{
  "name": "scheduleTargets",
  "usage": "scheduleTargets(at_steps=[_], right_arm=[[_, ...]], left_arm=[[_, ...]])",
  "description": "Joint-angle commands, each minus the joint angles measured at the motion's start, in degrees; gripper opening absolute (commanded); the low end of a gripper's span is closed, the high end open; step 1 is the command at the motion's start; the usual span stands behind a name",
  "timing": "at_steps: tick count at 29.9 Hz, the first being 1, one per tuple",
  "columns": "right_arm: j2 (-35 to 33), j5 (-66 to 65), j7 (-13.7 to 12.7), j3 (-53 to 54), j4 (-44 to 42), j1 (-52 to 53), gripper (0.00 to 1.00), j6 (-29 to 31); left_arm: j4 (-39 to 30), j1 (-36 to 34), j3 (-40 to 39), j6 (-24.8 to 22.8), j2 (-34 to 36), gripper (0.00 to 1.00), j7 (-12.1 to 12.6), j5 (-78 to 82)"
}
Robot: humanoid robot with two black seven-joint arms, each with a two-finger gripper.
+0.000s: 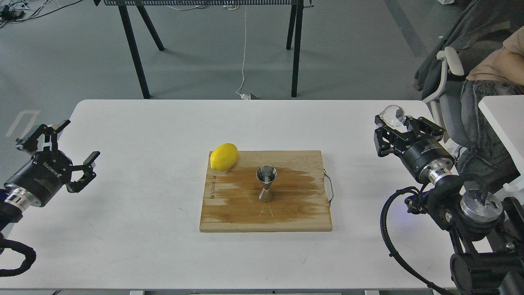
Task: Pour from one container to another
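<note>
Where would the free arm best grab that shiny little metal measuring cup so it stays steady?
At the narrow waist of the steel jigger, coming in level from the left with the open left tool. It stands upright on the cutting board; the waist fits between fingers, and the lemon sits behind, clear of that side.

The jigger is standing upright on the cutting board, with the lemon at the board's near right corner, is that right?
Not quite. In the head view the jigger stands upright on the cutting board, but the lemon sits at the board's far left corner, not its near right corner.
</note>
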Motion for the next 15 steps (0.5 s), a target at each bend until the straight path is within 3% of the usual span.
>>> scheduleTargets(at_steps=[1, 10, 15], right_arm=[[0.1, 0.8, 0.7, 1.3, -2.1, -1.9, 0.31, -3.7], [0.3, 0.8, 2.4, 1.1, -6.8, -2.4, 0.31, -10.1], [0.3, 0.8, 2.5, 0.6, -9.4, -2.4, 0.31, -10.5]], left_arm=[[0.0, 0.0, -0.1, 0.0, 0.0, 1.00, 0.0, 0.0], [0.0, 0.8, -0.1, 0.0, -0.1, 1.00, 0.0, 0.1], [0.1, 0.8, -0.1, 0.0, 0.0, 1.00, 0.0, 0.0]])
